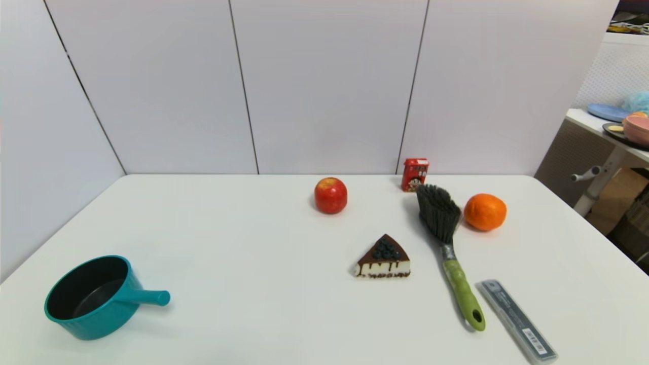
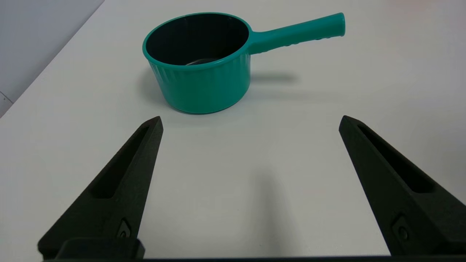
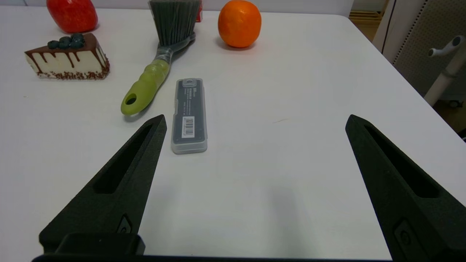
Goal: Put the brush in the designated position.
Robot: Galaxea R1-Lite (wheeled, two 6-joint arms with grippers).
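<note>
Starting at the lower left of the head view, I see the teal saucepan (image 1: 91, 299) sitting alone with its handle pointing toward the centre, and my left gripper (image 2: 251, 122) hangs just short of it, fingers spread wide and holding nothing. Wide bare table (image 1: 228, 243) runs across the middle. Farther right come the apple (image 1: 330, 195), the cake slice (image 1: 384, 258) and the red carton (image 1: 415, 174) at the back edge. The brush (image 1: 448, 248) lies flat right of centre, bristles toward the back beside the orange (image 1: 485, 212), green handle toward me, which I judge suits a grasp from my side. The grey case (image 1: 517, 320) lies just beside the handle end, so room there is tight. My right gripper (image 3: 255, 122) hovers near the case, fully open and empty.
</note>
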